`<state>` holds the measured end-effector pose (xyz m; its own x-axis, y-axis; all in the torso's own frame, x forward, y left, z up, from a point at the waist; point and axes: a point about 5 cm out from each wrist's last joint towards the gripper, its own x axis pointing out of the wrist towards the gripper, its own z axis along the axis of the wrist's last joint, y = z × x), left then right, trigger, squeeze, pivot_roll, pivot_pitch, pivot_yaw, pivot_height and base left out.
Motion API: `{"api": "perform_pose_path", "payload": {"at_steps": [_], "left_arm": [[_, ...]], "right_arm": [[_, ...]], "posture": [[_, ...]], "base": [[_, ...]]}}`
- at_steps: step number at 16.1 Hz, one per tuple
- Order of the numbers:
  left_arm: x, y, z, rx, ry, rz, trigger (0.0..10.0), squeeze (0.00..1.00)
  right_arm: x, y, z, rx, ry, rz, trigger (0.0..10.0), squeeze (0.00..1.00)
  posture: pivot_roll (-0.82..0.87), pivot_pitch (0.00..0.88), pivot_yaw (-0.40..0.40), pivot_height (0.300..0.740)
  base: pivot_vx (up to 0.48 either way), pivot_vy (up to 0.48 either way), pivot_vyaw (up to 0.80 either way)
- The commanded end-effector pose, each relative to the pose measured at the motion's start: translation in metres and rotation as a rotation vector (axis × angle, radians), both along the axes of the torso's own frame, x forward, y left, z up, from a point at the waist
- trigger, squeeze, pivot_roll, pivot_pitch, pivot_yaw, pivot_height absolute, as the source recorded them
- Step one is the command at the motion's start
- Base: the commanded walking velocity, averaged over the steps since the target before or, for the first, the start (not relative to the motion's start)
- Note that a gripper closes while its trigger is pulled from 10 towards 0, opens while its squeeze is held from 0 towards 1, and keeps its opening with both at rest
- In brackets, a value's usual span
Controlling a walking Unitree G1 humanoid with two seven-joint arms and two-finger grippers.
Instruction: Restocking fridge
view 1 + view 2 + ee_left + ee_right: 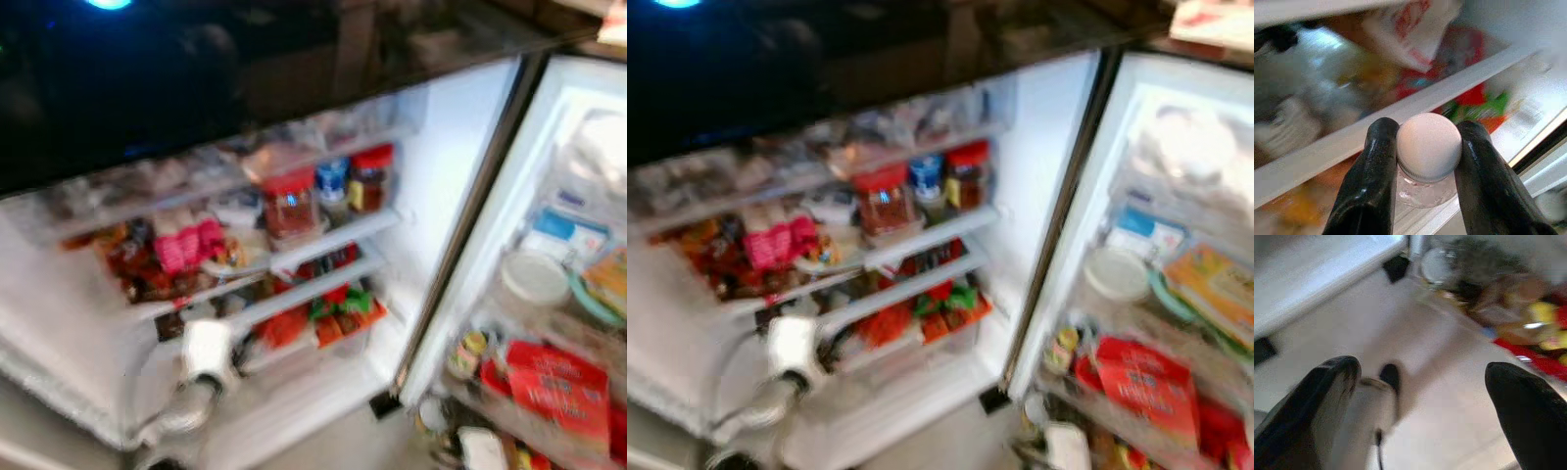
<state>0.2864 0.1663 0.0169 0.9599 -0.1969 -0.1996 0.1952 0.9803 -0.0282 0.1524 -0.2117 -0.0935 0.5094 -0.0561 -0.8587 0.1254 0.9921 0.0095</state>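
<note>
The fridge (431,176) stands open before me, its shelves packed with food. My left gripper (1427,128) is shut on a clear bottle with a white cap (1429,147), one black finger on each side of the cap. It holds the bottle in front of a white shelf edge (1327,147), by the lower shelves. In the left eye view my left arm (191,406) reaches up from the lower left toward those shelves. My right gripper (1420,391) hangs open over the floor near the foot of the fridge door, with nothing between its fingers.
Red-lidded jars (290,203) and a blue-lidded one (333,181) stand on the middle shelf. Red and green packs (338,311) fill the lower drawer. The open door (549,294) on the right holds a white tub, cartons and a red pack (554,387).
</note>
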Motion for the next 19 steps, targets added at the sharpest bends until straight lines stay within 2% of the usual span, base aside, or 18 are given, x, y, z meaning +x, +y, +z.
{"api": "perform_pose_path", "payload": {"at_steps": [1,4,12,17,19], "left_arm": [[-0.007,0.017,-0.006,0.018,0.027,0.047,10.0,0.00],[-0.007,0.018,-0.005,0.018,0.020,0.054,10.0,0.00],[-0.006,0.017,-0.003,0.019,0.013,0.058,10.0,0.00],[-0.004,0.017,0.000,0.032,-0.004,0.060,10.0,0.00],[0.000,0.017,0.006,0.071,-0.039,0.059,10.0,0.00]], "right_arm": [[0.003,0.007,0.000,0.018,-0.003,0.010,10.0,0.00],[0.002,0.007,-0.001,0.020,0.020,0.037,10.0,0.00],[0.002,0.007,0.000,0.028,0.019,0.051,10.0,0.00],[0.002,0.006,0.000,0.027,0.009,0.044,10.0,0.00],[0.002,0.007,0.000,0.026,0.008,0.043,10.0,0.00]], "posture": [[-0.02,0.000,-0.004,0.740],[-0.02,0.000,-0.005,0.740],[-0.02,0.000,-0.010,0.635],[-0.02,0.000,-0.009,0.635],[-0.02,0.000,-0.009,0.635]], "base": [[0.000,0.000,0.00],[0.000,0.000,0.00],[0.000,0.000,0.00],[0.000,0.000,0.00],[0.000,0.000,0.00]]}}
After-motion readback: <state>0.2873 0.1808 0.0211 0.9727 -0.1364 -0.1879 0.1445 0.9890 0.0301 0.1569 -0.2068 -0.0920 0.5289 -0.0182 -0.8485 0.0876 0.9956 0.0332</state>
